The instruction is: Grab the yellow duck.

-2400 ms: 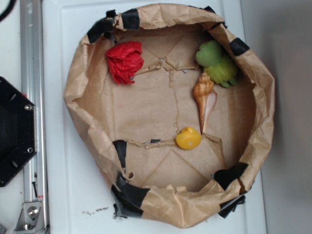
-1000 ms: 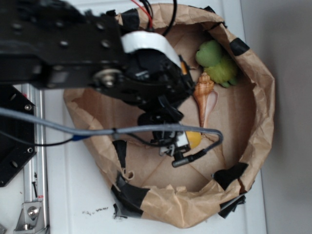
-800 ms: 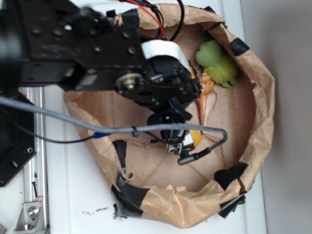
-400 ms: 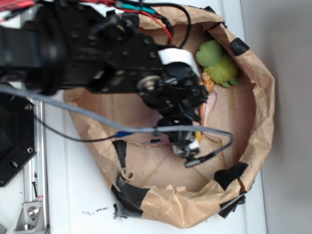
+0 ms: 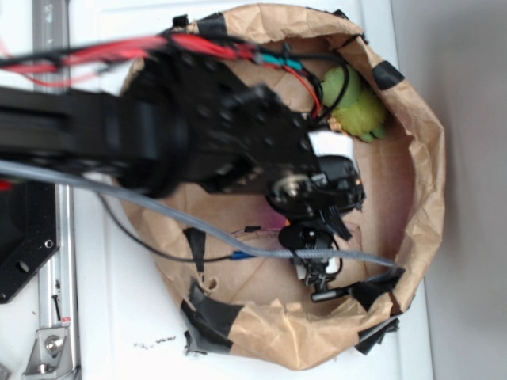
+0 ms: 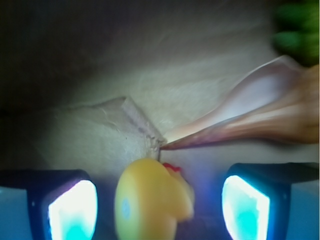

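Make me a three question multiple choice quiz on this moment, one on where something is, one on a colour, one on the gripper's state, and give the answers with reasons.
1. In the wrist view, where is the yellow duck?
A. Between the two fingers
B. Outside the left finger
C. On top of the seashell

2. What colour is the plush toy by the far wall of the paper bowl?
A. Red
B. Green
C. Blue

3. How does the gripper stand?
A. Shut on the seashell
B. Shut on nothing
C. Open, with a gap to the duck on each side

Answers:
1 A: the duck sits in the gap between the fingers.
2 B: the plush shows lime green in the exterior view.
3 C: space shows on both sides of the duck, and the seashell lies beyond, its tip just past the duck.
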`<action>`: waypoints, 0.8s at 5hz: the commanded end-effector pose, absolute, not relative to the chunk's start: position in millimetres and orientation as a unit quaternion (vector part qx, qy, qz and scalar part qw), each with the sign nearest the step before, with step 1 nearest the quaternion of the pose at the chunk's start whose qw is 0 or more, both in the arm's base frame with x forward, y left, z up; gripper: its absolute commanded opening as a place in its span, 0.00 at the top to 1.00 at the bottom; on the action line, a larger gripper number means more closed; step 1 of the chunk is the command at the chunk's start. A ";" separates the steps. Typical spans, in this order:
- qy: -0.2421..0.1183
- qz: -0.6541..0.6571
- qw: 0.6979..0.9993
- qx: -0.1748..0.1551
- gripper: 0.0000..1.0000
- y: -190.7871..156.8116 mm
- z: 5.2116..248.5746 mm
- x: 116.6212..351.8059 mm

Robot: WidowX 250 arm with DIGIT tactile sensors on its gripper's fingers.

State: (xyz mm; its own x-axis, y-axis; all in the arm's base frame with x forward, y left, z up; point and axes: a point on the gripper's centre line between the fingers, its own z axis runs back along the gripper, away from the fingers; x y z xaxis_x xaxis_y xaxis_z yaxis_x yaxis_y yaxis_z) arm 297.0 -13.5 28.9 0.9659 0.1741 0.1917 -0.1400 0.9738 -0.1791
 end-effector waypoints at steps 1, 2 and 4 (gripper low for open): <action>-0.103 0.049 0.991 -0.074 1.00 -35.6 26.0 305.8; -0.101 0.037 0.993 -0.053 1.00 -39.6 43.6 300.1; -0.152 0.038 0.987 -0.035 1.00 -17.8 127.4 289.1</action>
